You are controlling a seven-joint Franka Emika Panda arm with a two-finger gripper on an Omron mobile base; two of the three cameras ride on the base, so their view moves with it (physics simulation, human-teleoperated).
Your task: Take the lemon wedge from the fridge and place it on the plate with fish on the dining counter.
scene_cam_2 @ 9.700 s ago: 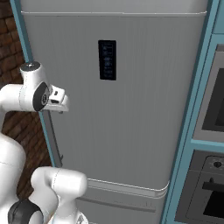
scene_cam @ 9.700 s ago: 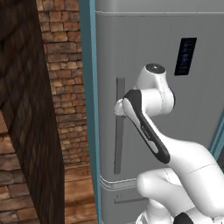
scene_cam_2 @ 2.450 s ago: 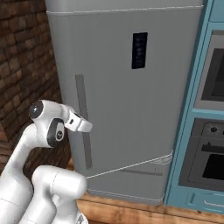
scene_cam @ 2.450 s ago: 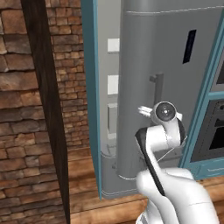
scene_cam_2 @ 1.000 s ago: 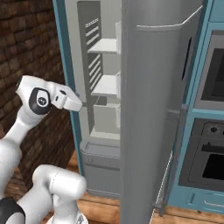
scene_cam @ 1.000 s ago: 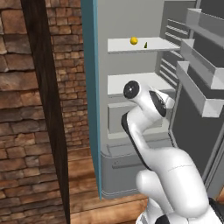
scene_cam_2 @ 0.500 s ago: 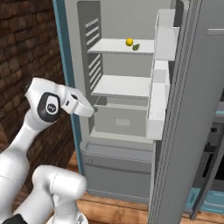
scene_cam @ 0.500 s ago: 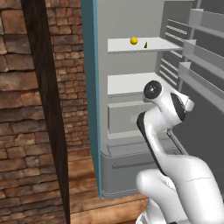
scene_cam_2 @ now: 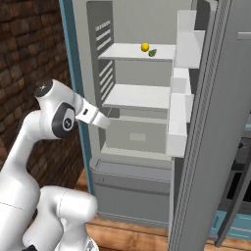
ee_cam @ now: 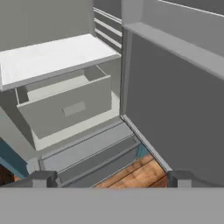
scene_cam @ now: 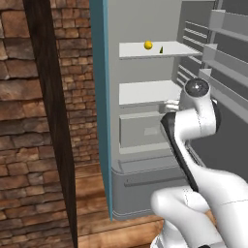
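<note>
My hand is released, jaws wide, nothing between them; in the hand view it looks down at the drawer and the lower shelf from just outside the fridge. In the right base view the hand sits level with the lower shelf, at the left edge of the opening.

What changed: earlier the door was barely ajar, then it was partway round, now the door is swung fully open, its bins facing the interior. I've let go of it, and the arm has drifted back toward the shelves. So the opening step looks done, next is the reach.

The lemon wedge is on the top shelf, near the middle, with a round yellow lemon just beside it. It's well above my hand, so I'd need to lift and go in. Tiny and wedge-shaped, could easily slip.

Room: brick wall and a dark post to the left, wood floor below, teal frame round the fridge.
</note>
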